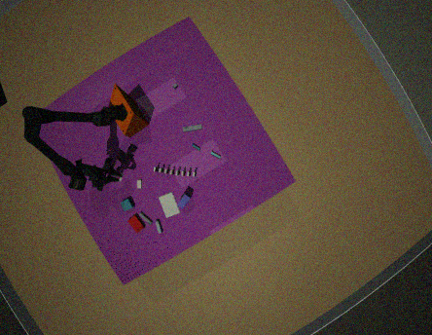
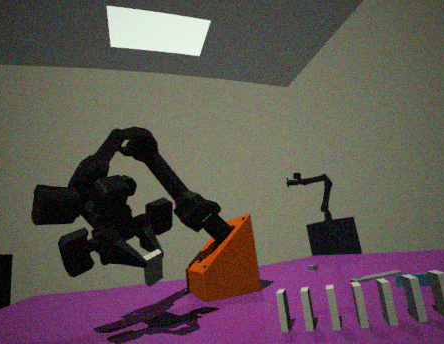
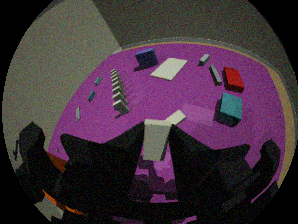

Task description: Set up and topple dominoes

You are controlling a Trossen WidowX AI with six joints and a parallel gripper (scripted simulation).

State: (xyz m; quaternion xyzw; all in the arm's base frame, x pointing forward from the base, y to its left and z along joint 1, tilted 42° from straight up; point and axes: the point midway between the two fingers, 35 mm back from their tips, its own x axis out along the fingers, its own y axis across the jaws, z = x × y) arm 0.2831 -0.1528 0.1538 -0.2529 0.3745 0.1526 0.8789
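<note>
My gripper [image 1: 118,178] [image 2: 151,258] [image 3: 157,126] is shut on a pale grey domino [image 2: 153,269] [image 3: 156,140] and holds it upright a little above the purple mat [image 1: 246,117] [image 2: 233,320]. It hangs left of the row of standing dominoes [image 1: 175,170] [image 2: 360,302] [image 3: 119,91], well apart from the row's near end. A loose white domino [image 1: 138,183] [image 3: 176,117] lies flat on the mat between the gripper and the row. More loose dominoes lie flat beyond the row: a grey one [image 1: 192,128] and two teal ones [image 1: 196,146] [image 1: 216,154].
The arm's orange wedge base [image 1: 125,109] [image 2: 225,265] stands at the mat's back left. In front of the row lie a teal cube [image 1: 127,204] [image 3: 230,108], a red block [image 1: 135,223] [image 3: 234,78], a white plate [image 1: 168,204] [image 3: 168,68] and a blue block [image 1: 186,197] [image 3: 147,58].
</note>
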